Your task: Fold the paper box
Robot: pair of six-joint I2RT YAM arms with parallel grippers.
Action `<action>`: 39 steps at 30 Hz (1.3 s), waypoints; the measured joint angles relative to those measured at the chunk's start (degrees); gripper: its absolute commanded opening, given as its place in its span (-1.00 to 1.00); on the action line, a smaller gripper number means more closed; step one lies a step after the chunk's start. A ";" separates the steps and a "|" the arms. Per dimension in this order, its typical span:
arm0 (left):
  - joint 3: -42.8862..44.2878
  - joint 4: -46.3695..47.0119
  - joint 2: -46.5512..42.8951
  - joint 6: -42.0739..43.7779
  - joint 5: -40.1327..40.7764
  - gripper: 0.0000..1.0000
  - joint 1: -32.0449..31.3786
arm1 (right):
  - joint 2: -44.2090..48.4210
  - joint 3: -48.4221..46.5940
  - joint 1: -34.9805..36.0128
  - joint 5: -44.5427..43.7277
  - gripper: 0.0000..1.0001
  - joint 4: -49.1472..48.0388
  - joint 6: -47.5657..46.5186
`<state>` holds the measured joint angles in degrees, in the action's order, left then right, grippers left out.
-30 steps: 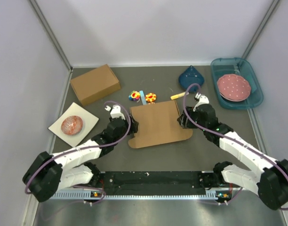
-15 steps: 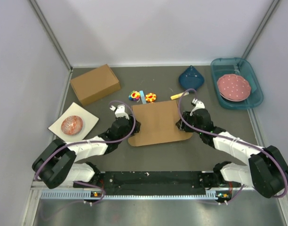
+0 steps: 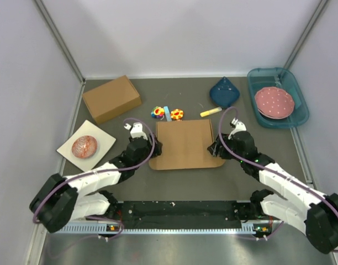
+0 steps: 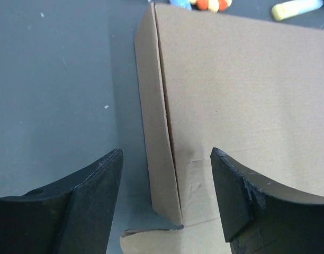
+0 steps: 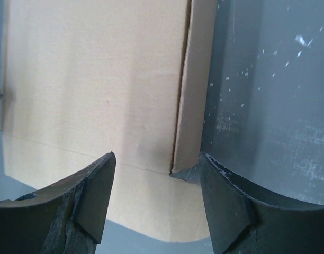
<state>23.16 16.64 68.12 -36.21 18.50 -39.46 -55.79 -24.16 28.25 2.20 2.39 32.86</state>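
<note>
left gripper [image 4: 167,197]: we see its jaws spread wide on either side of the left side wall's near end, gripping nothing
left side wall [image 4: 155,116]: raised along its crease and leaning a little; we judge this fold started, not locked
paper box [image 3: 185,143]: lies mid-table between our two arms, its broad lid panel closed over the top
near flap [image 3: 185,164]: lies flat toward the arms with rounded corners showing; we count it as not yet folded
right side wall [image 5: 192,90]: stands up from the base along its crease
right gripper [image 5: 156,198]: its jaws are wide apart over the wall's near corner, empty
done so far: both side walls lifted, as far as we can see
left to do: we reckon the near flap and any tabs remain; we cannot tell how the far edge stands
</note>
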 measured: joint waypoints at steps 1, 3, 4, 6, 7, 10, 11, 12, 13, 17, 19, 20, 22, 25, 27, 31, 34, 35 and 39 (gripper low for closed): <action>0.02 -1.22 -1.77 0.31 0.15 0.46 0.00 | 1.14 -0.63 -0.07 -0.22 0.31 1.31 -0.11; 0.09 -3.10 -5.31 0.68 0.52 0.44 0.02 | 3.63 -2.47 -0.33 -0.63 0.32 3.67 -0.44; 0.11 -3.89 -7.26 0.76 0.83 0.42 0.04 | 4.76 -3.58 -0.57 -1.03 0.31 4.55 -0.76; 0.02 -5.09 -10.75 0.59 1.68 0.30 0.04 | 6.32 -4.94 -1.03 -1.70 0.19 5.09 -1.14; -0.15 -5.22 -12.28 0.22 2.38 0.11 0.07 | 7.10 -5.20 -1.90 -1.70 0.14 5.05 -1.31; -2.32 -5.11 -15.72 -1.97 4.50 -0.30 0.85 | 7.69 -4.74 -4.98 -1.40 -0.23 4.90 -1.18; -3.28 -5.09 -16.15 -2.67 4.76 -0.36 1.33 | 7.56 -4.15 -7.23 -1.18 -0.38 4.31 -0.96; -4.70 -5.09 -16.33 -3.34 5.03 -0.40 2.14 | 7.26 -3.15 -8.68 -1.01 -0.43 3.67 -0.61; -5.62 -5.16 -16.09 -4.11 5.09 -0.46 2.75 | 6.69 -2.05 -9.81 -0.68 -0.48 3.06 -0.22; -8.07 -5.07 -12.57 -5.90 3.82 -0.74 5.73 | 1.27 0.92 -11.52 1.16 -0.65 0.66 0.85; -8.28 -3.85 -10.51 -6.16 2.45 -0.78 6.60 | -1.92 1.44 -11.52 2.71 -0.67 -0.96 1.14; -8.31 -3.19 -9.57 -6.23 1.70 -0.78 6.91 | -3.13 1.51 -11.54 3.30 -0.67 -1.79 1.27; -8.33 -1.60 -7.80 -6.38 0.09 -0.78 7.23 | -5.81 1.68 -11.54 4.76 -0.68 -4.13 1.55; -8.33 0.96 -5.84 -6.69 -1.88 -0.77 7.48 | -8.46 1.75 -11.54 6.49 -0.68 -7.28 2.03; -8.39 2.54 -4.68 -6.82 -2.99 -0.77 7.52 | -9.40 1.92 -11.54 7.34 -0.68 -9.27 2.32; -8.39 4.96 -2.43 -6.95 -5.29 -0.81 7.63 | -11.41 2.05 -11.54 9.51 -0.74 -12.07 2.40; -8.39 6.38 -0.55 -6.97 -7.69 -0.83 7.65 | -12.96 2.05 -11.56 11.85 -0.76 -13.33 2.95; -8.39 6.54 -0.15 -6.95 -8.96 -0.84 7.67 | -13.07 2.05 -11.54 12.55 -0.77 -13.44 3.06; -8.46 6.56 -0.55 -6.86 -12.33 -0.85 7.85 | -11.45 2.80 -11.56 14.91 -0.78 -13.05 3.21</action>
<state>14.70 23.20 67.57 -43.07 6.17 -31.62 -67.24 -21.37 16.69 17.10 -10.66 36.07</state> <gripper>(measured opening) 0.080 0.115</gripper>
